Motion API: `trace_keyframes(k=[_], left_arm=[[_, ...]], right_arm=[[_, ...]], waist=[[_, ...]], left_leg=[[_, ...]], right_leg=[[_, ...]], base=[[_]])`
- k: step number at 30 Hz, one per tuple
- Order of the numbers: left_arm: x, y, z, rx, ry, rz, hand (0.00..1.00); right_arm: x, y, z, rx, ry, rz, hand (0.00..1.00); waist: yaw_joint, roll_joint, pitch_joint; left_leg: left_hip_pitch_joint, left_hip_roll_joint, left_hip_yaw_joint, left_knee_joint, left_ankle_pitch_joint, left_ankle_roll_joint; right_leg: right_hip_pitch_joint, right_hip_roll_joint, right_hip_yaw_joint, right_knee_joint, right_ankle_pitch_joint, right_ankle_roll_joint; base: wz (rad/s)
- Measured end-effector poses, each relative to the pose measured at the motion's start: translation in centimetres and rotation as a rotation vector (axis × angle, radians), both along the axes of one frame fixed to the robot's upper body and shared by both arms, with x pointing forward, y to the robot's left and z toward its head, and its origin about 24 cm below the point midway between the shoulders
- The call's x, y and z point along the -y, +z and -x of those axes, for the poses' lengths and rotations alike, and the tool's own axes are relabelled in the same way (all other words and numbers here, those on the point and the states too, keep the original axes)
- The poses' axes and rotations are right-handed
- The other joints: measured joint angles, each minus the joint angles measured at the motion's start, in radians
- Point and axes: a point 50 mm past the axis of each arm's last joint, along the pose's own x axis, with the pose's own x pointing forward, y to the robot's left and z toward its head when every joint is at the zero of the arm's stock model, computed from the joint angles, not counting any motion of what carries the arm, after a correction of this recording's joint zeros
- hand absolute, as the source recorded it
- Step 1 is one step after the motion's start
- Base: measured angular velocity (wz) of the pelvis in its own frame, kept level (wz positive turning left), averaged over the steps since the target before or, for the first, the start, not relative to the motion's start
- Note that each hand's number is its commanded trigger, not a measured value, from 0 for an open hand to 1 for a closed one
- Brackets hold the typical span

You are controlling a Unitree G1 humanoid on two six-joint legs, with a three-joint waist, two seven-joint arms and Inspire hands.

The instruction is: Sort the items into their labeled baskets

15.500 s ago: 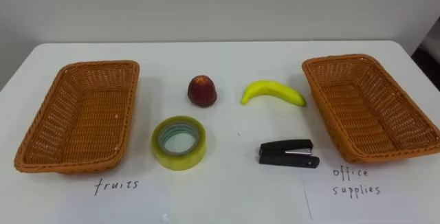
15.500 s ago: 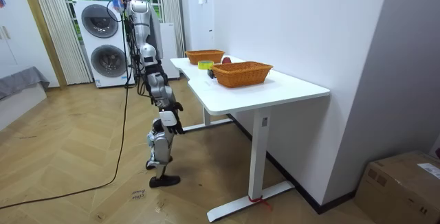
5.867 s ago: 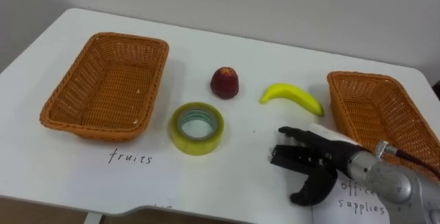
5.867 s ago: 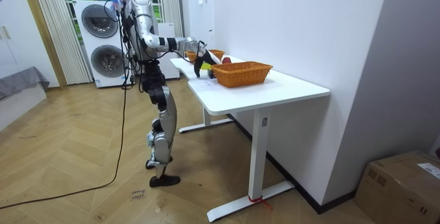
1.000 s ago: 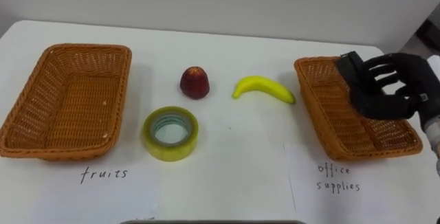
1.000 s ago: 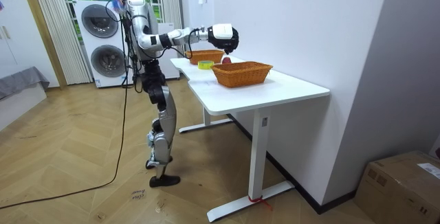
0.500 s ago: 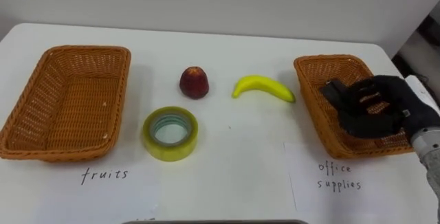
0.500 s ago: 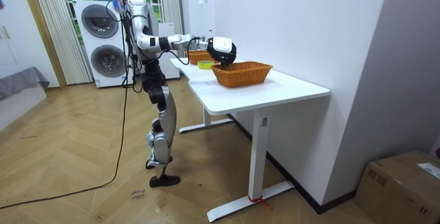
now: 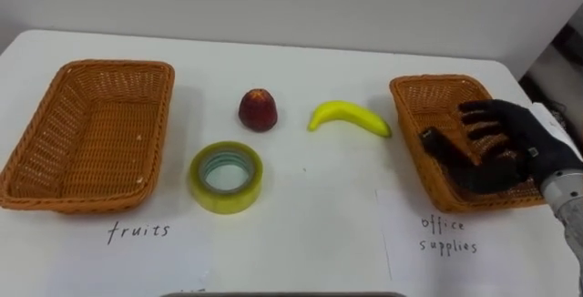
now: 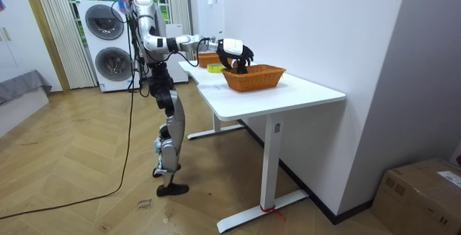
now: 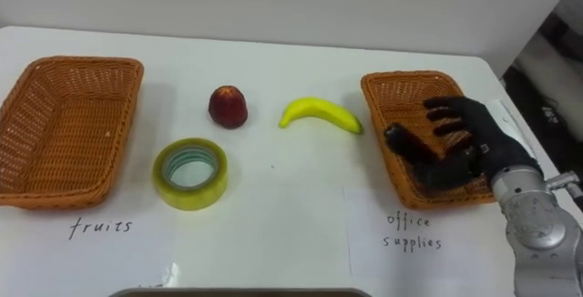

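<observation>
Stapler: no longer on the table [image 9: 319, 215]. It lay near the right basket [image 9: 428, 92] 15.5 s ago and that spot is now bare. It cannot be told apart from the dark palm, so its position is judged, not seen: prob. on the basket floor under the hand.

Right hand [image 9: 496, 147]: inside the right basket, low over the weave. Fingers were curled 0.5 s ago and are now spread and straight, i.e. released, grasping nothing.

Meaning: 1st office item looks delivered. Confirm once the hand clears.

Remaining items, approx. unchanged:
- Banana [image 9: 348, 117]: just left of the right basket's far corner, not touching it.
- Red fruit [image 9: 258, 110]: centre-far, left of the banana.
- Tape roll [image 9: 225, 177]: lying flat, near side of the red fruit, right of the left basket [image 9: 91, 66].

Left basket holds nothing. Handwritten labels on the table mark it for fruit and the right one for office supplies.

Outstanding: tape to right basket; both fruit to left.
</observation>
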Motion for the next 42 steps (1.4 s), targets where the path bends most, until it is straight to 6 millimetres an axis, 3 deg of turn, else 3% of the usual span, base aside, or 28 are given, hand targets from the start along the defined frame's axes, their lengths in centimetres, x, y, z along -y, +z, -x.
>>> trace_keyframes(k=[30,39,42], left_arm=[[0.0,0.0,0.2,-0.008,0.003,0.001,0.00],[0.0,0.0,0.3,-0.011,0.004,0.001,0.00],[0.1,-0.1,0.2,-0.009,0.005,0.002,0.00]], right_arm=[[0.0,-0.1,0.1,-0.017,0.013,0.001,0.00],[-0.1,0.9,-0.2,0.034,0.009,0.009,0.00],[-0.7,2.5,-0.5,0.105,0.032,0.026,0.00]], waist=[[0.005,0.001,-0.0005],[-0.002,0.004,-0.0009],[-0.003,0.011,0.0016]], left_leg=[[0.002,0.001,0.004,-0.004,0.000,0.000],[0.003,0.000,0.004,-0.011,0.000,0.000],[0.002,0.001,0.004,-0.013,0.000,0.000]], right_leg=[[-0.001,0.001,0.002,0.002,0.000,0.000],[-0.002,0.002,0.002,0.002,0.000,0.000],[-0.005,0.004,0.003,0.002,0.000,0.000]], base=[[0.00],[0.00],[0.00]])
